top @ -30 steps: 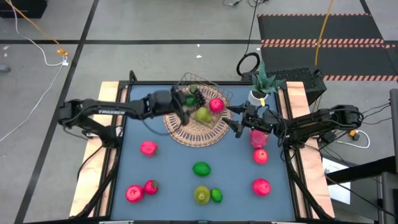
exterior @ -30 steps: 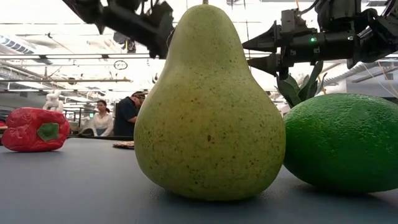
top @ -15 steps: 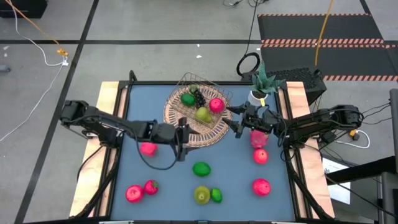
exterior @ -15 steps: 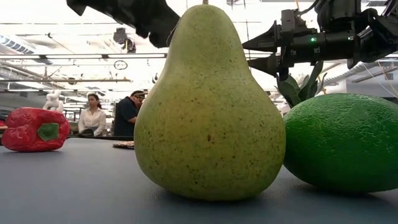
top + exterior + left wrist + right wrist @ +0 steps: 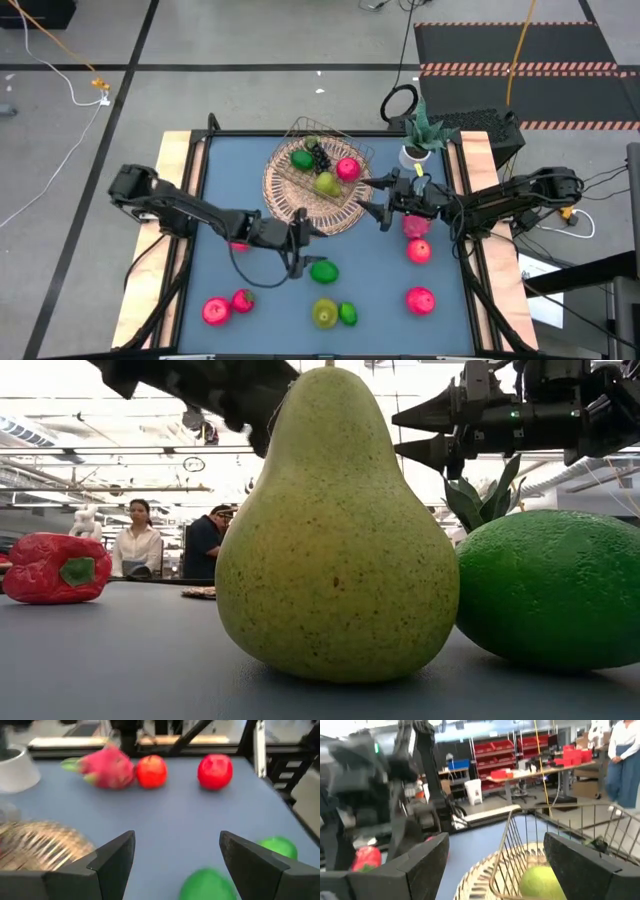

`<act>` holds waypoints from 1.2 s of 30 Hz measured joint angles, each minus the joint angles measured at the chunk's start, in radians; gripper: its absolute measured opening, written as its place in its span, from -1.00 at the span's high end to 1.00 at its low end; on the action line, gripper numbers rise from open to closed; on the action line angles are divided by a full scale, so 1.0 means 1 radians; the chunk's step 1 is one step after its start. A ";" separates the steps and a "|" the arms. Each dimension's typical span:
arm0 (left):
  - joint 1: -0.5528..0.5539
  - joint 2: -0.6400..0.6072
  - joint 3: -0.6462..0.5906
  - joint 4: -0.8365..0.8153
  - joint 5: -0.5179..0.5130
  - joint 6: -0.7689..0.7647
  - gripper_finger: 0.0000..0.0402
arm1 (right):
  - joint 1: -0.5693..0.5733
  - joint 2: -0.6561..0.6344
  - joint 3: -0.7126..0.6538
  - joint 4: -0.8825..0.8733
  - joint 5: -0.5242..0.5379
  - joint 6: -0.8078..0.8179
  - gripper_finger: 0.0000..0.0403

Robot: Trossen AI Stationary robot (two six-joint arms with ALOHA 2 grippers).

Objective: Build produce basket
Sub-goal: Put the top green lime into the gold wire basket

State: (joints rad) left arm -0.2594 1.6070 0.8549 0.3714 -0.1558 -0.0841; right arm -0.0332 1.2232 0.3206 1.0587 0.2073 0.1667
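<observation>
The tan wicker basket (image 5: 300, 200) stands at the table's far middle. It holds a green fruit (image 5: 303, 158), a dark grape bunch (image 5: 320, 155), a pink-red fruit (image 5: 347, 168) and a pear (image 5: 327, 184). My left gripper (image 5: 303, 245) is open and empty, just near of the basket, with a green fruit (image 5: 324, 270) close by its fingertips. That fruit shows low between the fingers in the left wrist view (image 5: 207, 885). My right gripper (image 5: 385, 202) is open and empty beside the basket's right rim (image 5: 480, 880). The pink dragon fruit (image 5: 415, 222) lies under the right arm.
Loose on the blue table are red fruits (image 5: 419, 250) (image 5: 420, 298) (image 5: 215, 311), a red pepper (image 5: 242, 299), a pink fruit (image 5: 237, 241) partly under the left arm, a pear (image 5: 325, 313) and a lime (image 5: 347, 314). A white potted plant (image 5: 415, 150) stands at the far right.
My left gripper has left the basket, gone toward the table's near edge and a little right, and come down beside the loose green fruit, staying open. My right gripper has shifted a little beside the basket.
</observation>
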 joint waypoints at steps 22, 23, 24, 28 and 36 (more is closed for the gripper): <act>-0.020 0.233 0.004 -0.012 0.141 0.050 -0.63 | 0.167 0.000 0.000 -0.075 0.079 0.029 -0.60; -0.020 0.233 0.005 -0.024 0.141 0.055 -0.64 | 0.167 0.000 0.000 -0.076 0.079 0.030 -0.60; -0.020 0.233 0.005 -0.030 0.140 0.057 -0.65 | 0.167 0.000 0.000 -0.076 0.079 0.030 -0.60; -0.020 0.233 0.005 -0.037 0.167 0.078 -0.63 | 0.167 0.000 0.000 -0.076 0.079 0.033 -0.60; -0.013 0.232 0.005 -0.055 0.183 0.115 -0.30 | 0.167 0.000 -0.001 -0.076 0.080 0.036 -0.60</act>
State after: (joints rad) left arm -0.2722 1.8393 0.8600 0.3162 0.0270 0.0311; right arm 0.1337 1.2236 0.3199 0.9829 0.2871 0.2030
